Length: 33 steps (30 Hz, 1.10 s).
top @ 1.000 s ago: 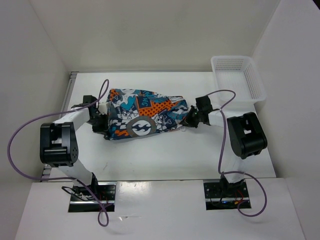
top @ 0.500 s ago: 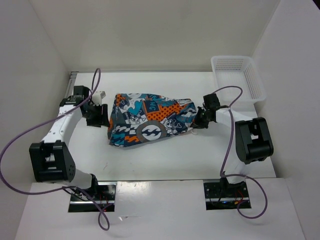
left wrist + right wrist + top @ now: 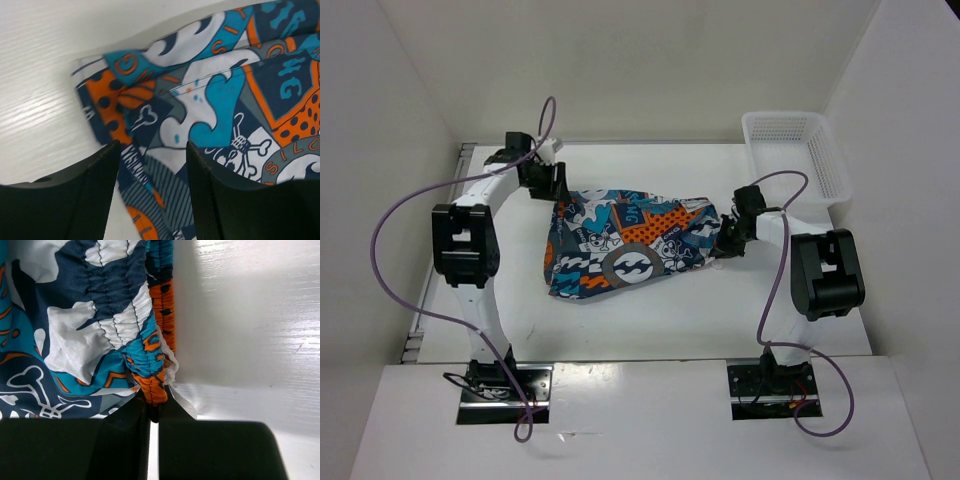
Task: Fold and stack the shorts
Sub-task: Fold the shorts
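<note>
Just past the near edge, a strip of white table (image 3: 660, 320) gives way to the shorts (image 3: 625, 245), which lie flattened across the middle of the surface with their patchwork of teal, orange, black and white facing up. They appear doubled over into a lopsided wedge, wider at the left than at the right, which suggests the folding is under way but unfinished.

At the right end, the right gripper (image 3: 728, 240) is clenched on the garment. Its wrist camera shows it pinched tight on the gathered orange edge of the elastic waistband (image 3: 150, 380), low against the table. That grip likely serves as an anchor, pinning one end so the cloth can be drawn or smoothed from the other.

Farther back, at the far-left corner of the fabric, the left gripper (image 3: 545, 180) hangs with its jaws parted. Its own view shows a layered corner of cloth beneath and between the dark fingers (image 3: 95, 190), clamped by neither. Whether they brush the fabric cannot be told.

Beyond, in the far-right corner, a white mesh basket (image 3: 830, 160) stands well apart from the shorts, a probable home for the finished stack.
</note>
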{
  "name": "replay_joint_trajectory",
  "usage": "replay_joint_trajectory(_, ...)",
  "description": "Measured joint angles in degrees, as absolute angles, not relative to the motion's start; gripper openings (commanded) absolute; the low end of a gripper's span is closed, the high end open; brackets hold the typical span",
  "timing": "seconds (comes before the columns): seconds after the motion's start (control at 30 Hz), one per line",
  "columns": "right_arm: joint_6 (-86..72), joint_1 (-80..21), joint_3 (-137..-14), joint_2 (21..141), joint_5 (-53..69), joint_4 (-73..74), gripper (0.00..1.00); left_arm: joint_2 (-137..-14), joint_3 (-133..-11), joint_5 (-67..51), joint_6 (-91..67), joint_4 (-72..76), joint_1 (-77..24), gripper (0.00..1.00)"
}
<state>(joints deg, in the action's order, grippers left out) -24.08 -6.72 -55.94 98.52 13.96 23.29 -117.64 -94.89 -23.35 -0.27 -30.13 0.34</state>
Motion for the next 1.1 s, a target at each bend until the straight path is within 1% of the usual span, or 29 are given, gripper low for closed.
replay_joint_trajectory(0.03, -24.1, -6.7, -55.9, 98.7, 14.0, 23.3, 0.0, -118.3, -95.1, -23.5, -0.2, -29.4, -0.4, 0.64)
replay_joint_trajectory(0.2, -24.0, -6.7, -56.4, 99.2, 14.1, 23.7, 0.0, -121.0, -95.3, -22.7, -0.3, -25.6, -3.4, 0.64)
replay_joint_trajectory(0.23, -24.0, -6.7, -56.4, 99.2, 14.1, 23.7, 0.0, -121.4, -95.3, -22.3, -0.3, -24.9, -3.5, 0.65)
replay_joint_trajectory(0.57, -24.1, -6.7, -56.4, 99.2, 14.0, 23.9, 0.0, -123.7, -96.3, -18.4, -0.3, -21.4, -2.6, 0.65)
replay_joint_trajectory(0.63, -24.0, -6.7, -56.4, 99.2, 14.0, 23.9, 0.0, -123.8, -96.3, -18.5, -0.3, -21.4, -2.5, 0.63)
replay_joint_trajectory(0.7, -23.9, -6.7, -56.4, 99.1, 14.0, 23.9, 0.0, -123.8, -96.3, -18.5, -0.3, -21.3, -2.6, 0.58)
replay_joint_trajectory(0.73, -23.9, -6.7, -56.4, 99.1, 14.0, 23.9, 0.0, -123.9, -96.3, -18.6, -0.3, -21.3, -2.7, 0.53)
replay_joint_trajectory(0.87, -23.9, -6.7, -56.4, 99.0, 13.9, 24.0, 0.0, -124.7, -96.3, -19.4, -0.4, -21.3, -2.7, 0.4)
replay_joint_trajectory(1.03, -23.9, -6.7, -56.4, 98.8, 13.7, 24.4, 0.0, -126.5, -96.6, -19.5, -0.3, -21.5, -2.7, 0.4)
replay_joint_trajectory(1.1, -23.8, -6.7, -56.4, 98.6, 13.7, 24.7, 0.0, -127.0, -96.8, -19.4, -0.3, -21.6, -2.7, 0.36)
